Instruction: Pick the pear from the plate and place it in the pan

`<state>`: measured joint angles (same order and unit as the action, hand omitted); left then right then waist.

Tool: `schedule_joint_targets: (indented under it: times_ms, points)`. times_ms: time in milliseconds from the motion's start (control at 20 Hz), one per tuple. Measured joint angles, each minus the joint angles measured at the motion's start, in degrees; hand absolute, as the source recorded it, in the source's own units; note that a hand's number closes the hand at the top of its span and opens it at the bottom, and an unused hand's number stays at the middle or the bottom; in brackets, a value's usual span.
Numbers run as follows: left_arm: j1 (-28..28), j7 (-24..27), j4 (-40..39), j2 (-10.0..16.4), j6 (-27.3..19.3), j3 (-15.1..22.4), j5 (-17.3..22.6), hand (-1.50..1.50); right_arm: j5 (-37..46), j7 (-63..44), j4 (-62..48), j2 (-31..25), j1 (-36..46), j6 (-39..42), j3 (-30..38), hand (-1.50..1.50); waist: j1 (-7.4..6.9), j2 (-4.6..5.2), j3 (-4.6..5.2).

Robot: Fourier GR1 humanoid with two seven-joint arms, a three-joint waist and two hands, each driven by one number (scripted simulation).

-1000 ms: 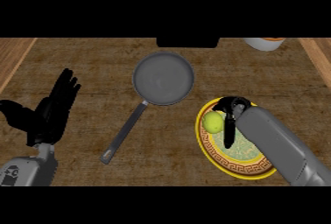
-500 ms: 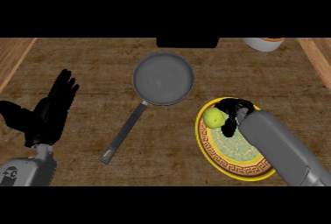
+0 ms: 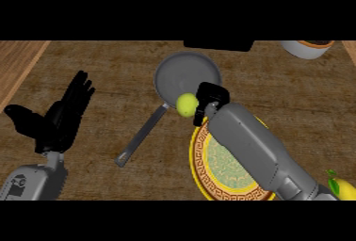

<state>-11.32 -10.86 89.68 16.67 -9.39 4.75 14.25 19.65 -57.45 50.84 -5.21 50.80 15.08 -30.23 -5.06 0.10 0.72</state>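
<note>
Right hand point(image 3: 210, 98) grips the pear point(image 3: 185, 104) at the pan's point(image 3: 188, 70) near rim.
Its forearm slants over the plate point(image 3: 196, 162) below the pan, hiding much of it. The left hand point(image 3: 59, 117) rests open, left of the pan.

- The right arm point(image 3: 250, 146) hides the right side of the plate point(image 3: 200, 160).
- The right hand point(image 3: 211, 93) covers one edge of the pear point(image 3: 185, 104).
- A dark box point(image 3: 218, 44) and a bowl point(image 3: 309, 48) are cut off at the top.
- A yellow fruit point(image 3: 343, 187) is cut off at the lower right.
</note>
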Motion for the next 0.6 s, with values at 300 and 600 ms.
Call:
schedule_joint_targets:
  times_ms: [300,600]
  points:
    - [-1.8,-0.6,-0.2,-0.5,0.9,1.7,-0.3,0.00,10.6,-6.2,-5.2,3.5,12.4,-10.2,-2.1,1.50,-3.49,0.67,-0.05]
    - [-3.5,-1.1,-1.0,-1.4,1.0,3.1,-0.9,0.00,20.8,-9.7,-11.9,4.2,25.2,-13.2,-5.5,1.50,-5.03,0.99,0.02]
